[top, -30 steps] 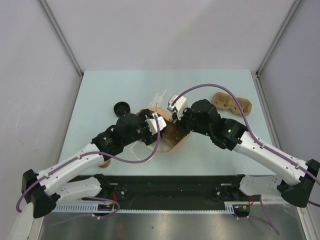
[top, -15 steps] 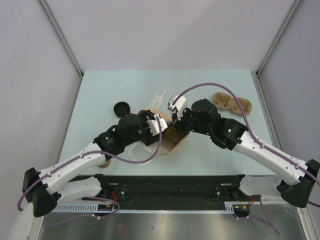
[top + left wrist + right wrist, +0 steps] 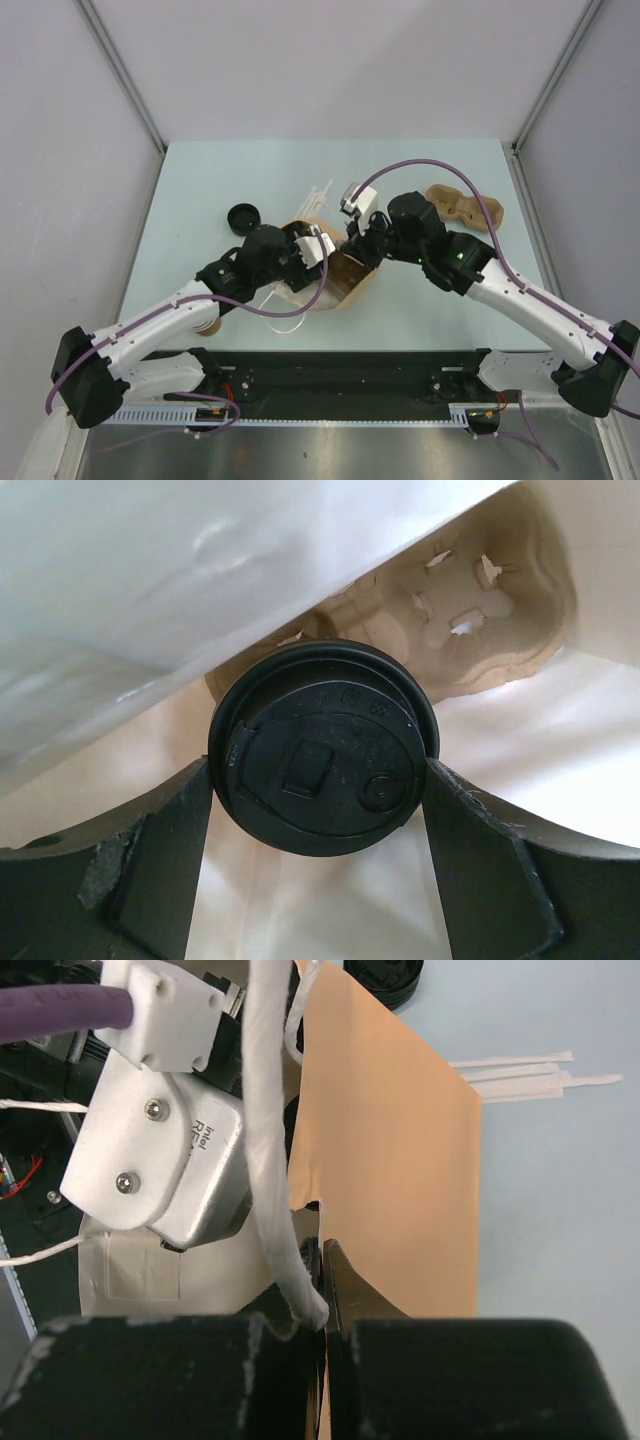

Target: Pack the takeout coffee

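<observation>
From above, the paper bag lies in the middle of the table and both arms meet at it. The left arm reaches into the bag's mouth from the near left. Compared with one second ago, its wrist has gone a little deeper and more to the right, and less of the brown paper shows. The right arm comes from the right of the bag. Its wrist has moved slightly toward the far side, so it now covers more of the pulp carrier lying to the right of the bag. A spare lid sits to the left of the bag, where it was before, and some straws lie just behind the bag.

The left wrist camera looks inside the bag. The left gripper is clamped on the takeout coffee, with one finger on each side of its black lid. Beyond the cup, deeper in the bag, lies a second carrier. Whether the cup already touches it I cannot tell from this angle.

The right wrist camera shows the right gripper with its fingers pressed together on the edge of the bag. The white cord handle runs just beside them. The left arm's camera housing stands at the bag's mouth.
</observation>
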Motion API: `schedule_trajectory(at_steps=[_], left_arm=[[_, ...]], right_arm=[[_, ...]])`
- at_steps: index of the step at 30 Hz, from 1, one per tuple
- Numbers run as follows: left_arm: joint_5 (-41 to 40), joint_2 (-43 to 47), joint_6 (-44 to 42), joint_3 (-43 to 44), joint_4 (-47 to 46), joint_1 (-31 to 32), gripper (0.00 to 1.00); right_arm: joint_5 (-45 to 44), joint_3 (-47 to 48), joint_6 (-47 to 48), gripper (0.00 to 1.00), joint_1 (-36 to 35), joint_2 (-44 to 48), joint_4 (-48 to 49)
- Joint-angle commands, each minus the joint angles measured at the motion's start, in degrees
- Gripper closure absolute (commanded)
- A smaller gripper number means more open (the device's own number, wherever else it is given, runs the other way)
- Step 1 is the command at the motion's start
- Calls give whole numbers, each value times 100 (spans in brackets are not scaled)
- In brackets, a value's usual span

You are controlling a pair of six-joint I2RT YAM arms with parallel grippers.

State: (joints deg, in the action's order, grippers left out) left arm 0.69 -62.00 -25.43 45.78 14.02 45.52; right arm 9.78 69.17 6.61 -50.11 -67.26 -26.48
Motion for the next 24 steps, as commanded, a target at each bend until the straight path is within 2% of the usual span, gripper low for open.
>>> schedule_trajectory(at_steps=[1,8,17,24], left_arm=[[-60,-5,144,62,-127,-140,100],[-60,-190,65,133,-224,-140,100],[-455,-620,170,502,-171,-140,100],[-351,-778,82,643,-330,-174,100]], right_arm=[[629,71,-204,100,246,47,345],[1332,62,-266,100,642,-76,337],[2079,71,-301,100,1072,-269,266],[2519,71,-239,100,1424,-454,310]])
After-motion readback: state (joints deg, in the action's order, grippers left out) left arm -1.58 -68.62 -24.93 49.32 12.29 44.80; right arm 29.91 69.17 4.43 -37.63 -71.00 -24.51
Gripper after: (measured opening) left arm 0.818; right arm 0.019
